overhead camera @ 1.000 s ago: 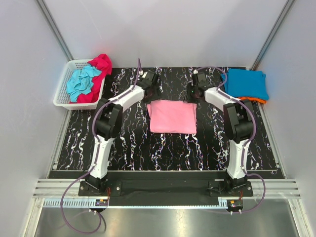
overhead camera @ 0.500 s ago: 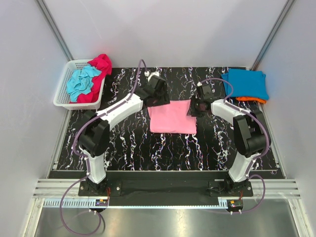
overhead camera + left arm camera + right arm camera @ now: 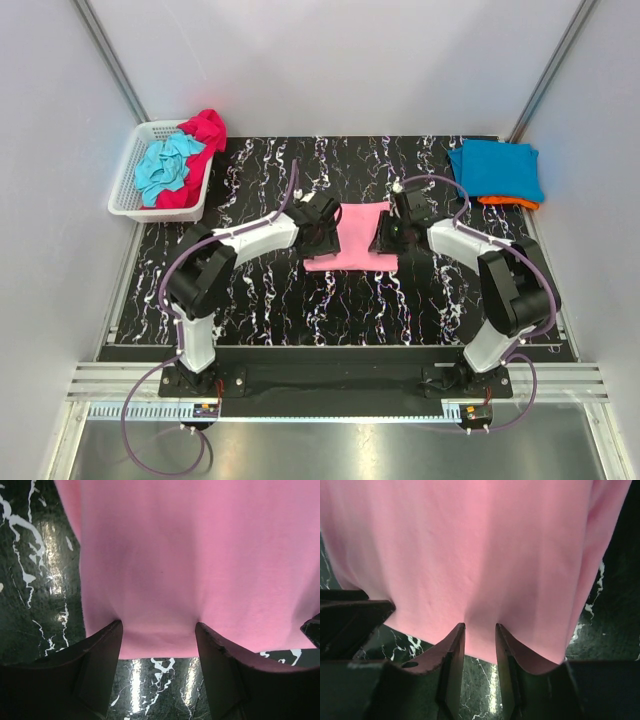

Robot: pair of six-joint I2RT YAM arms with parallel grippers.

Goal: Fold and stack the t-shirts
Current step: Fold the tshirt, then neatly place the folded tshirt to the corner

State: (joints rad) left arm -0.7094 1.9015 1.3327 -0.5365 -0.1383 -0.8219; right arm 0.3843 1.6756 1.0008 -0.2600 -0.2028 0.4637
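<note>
Flat pink t-shirt (image 3: 190, 560) edge below parted fingers (image 3: 100, 655)

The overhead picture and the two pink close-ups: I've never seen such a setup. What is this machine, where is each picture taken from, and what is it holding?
It is a robot with two jointed arms, the left arm and the right arm, bolted at the near edge of a dark table. The wide picture comes from a fixed camera above them. Each close-up comes from a camera on one wrist, looking past that arm's two fingers. The left end effector and the right end effector hold nothing; their fingers are apart over the pink t-shirt in the middle, which lies folded. At the back left a white basket holds a crumpled teal t-shirt and a red t-shirt; at the back right a folded blue t-shirt lies on an orange t-shirt.
</note>
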